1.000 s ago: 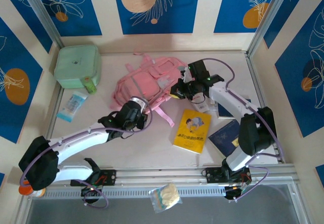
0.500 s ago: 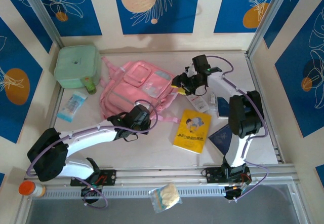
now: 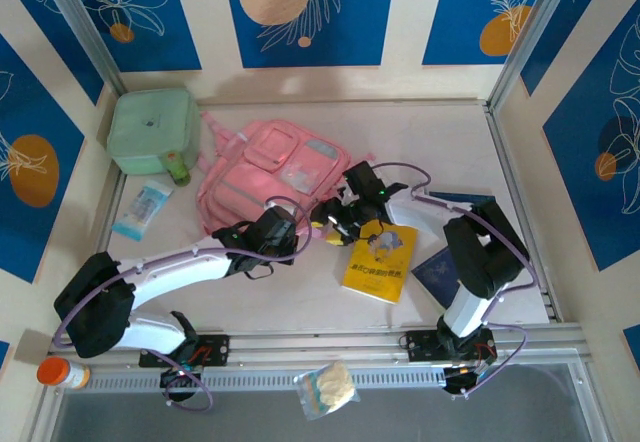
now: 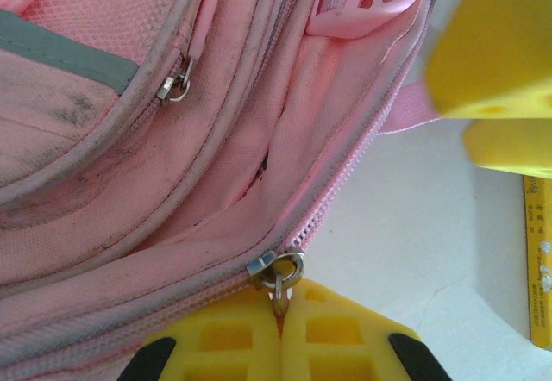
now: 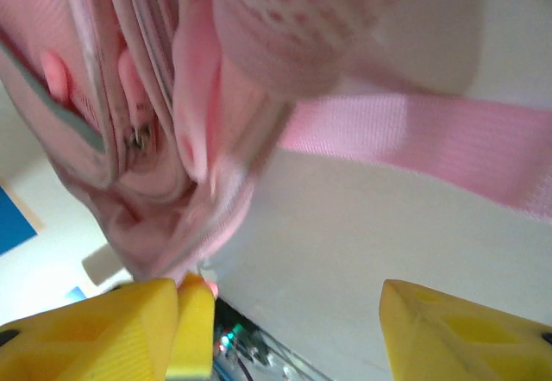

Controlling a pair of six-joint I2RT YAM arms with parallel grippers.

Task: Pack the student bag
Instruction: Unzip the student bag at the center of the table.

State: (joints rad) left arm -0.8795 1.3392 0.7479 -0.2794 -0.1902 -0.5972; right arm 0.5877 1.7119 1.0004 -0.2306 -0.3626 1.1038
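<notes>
Blue/cream leaf-print walls (image 3: 310,12), 3 sides; pale tabletop (image 3: 300,302), even light.

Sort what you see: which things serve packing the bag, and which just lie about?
In use: student bag; its zip pull, pinched by the left fingers.
Lying about: yellow book; blue booklet; mint-green case; blue-white packet.

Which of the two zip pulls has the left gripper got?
The lower zip pull, on the zip edging the bag, pinched in the left gripper. The upper zip pull hangs free on a pocket.
</notes>
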